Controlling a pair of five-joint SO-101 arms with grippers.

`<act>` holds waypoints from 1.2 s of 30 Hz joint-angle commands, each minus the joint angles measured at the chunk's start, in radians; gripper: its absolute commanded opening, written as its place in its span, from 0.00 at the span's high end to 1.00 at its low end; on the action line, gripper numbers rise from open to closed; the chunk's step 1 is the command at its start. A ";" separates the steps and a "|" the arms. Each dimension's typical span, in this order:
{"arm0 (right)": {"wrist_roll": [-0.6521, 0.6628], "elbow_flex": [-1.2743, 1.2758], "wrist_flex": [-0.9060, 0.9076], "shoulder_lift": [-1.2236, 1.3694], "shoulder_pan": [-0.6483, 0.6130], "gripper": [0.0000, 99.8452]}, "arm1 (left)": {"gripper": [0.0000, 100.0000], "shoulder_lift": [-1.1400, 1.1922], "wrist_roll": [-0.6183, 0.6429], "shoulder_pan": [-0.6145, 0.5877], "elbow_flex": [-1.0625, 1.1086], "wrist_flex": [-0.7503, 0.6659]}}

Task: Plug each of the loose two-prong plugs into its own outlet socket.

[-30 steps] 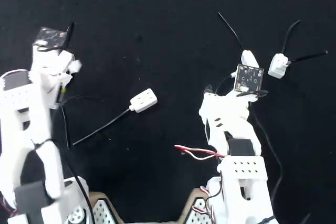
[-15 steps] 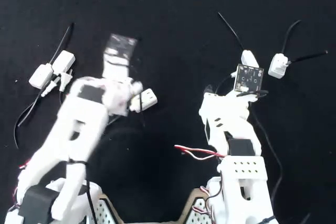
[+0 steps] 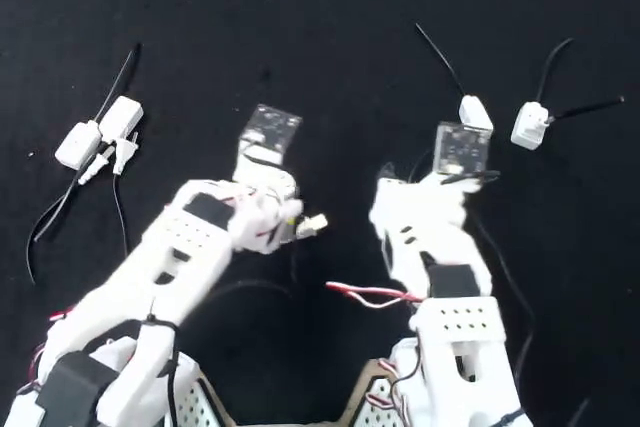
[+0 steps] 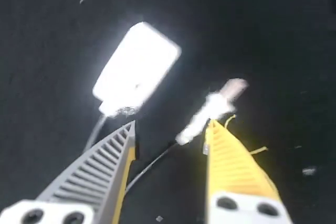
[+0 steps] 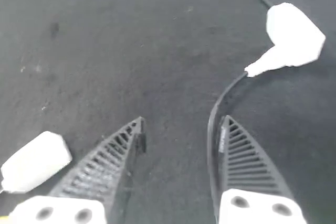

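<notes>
From above, the left arm (image 3: pixel 195 242) lies stretched over the middle of the black table (image 3: pixel 330 57) with a small two-prong plug (image 3: pixel 312 224) just beside its wrist end, while the right arm (image 3: pixel 430 237) points toward a white corded plug (image 3: pixel 475 110). In the left wrist view, the left gripper (image 4: pixel 170 129) has its jaws apart, with a white outlet socket (image 4: pixel 136 69) just beyond the grey finger and the blurred two-prong plug at the yellow finger's tip. In the right wrist view, the right gripper (image 5: pixel 182 121) is likewise spread and grips nothing, and a white plug body (image 5: pixel 294 35) lies ahead with its black cord (image 5: pixel 220 103) running down beside one finger.
</notes>
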 commanded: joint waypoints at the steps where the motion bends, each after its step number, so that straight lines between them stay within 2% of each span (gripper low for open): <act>1: 0.005 0.002 -0.023 -0.021 -0.117 0.78 | 0.80 -0.028 0.015 -0.104 -0.081 0.066; 6: 0.003 0.030 -0.023 -0.016 -0.236 0.78 | 0.81 -0.020 0.023 -0.222 -0.070 0.078; 10: -0.069 0.033 -0.029 -0.013 -0.310 0.78 | 0.83 -0.025 0.023 -0.228 0.005 0.020; 14: -0.081 0.077 -0.112 -0.012 -0.365 0.78 | 0.83 -0.026 0.015 -0.211 0.082 -0.031; 22: -0.138 0.073 -0.141 0.010 -0.376 0.78 | 0.83 -0.026 0.015 -0.222 0.087 -0.043; 27: -0.138 -0.025 -0.140 0.202 -0.376 0.78 | 0.83 -0.026 0.015 -0.222 0.091 -0.043; 31: -0.129 -0.156 -0.021 0.361 -0.384 0.78 | 0.83 -0.026 0.015 -0.222 0.094 -0.043; 34: -0.124 -0.220 0.106 0.392 -0.439 0.78 | 0.83 -0.026 0.014 -0.223 0.094 -0.043; 36: -0.127 -0.226 0.124 0.395 -0.477 0.78 | 0.83 -0.026 0.014 -0.223 0.096 -0.043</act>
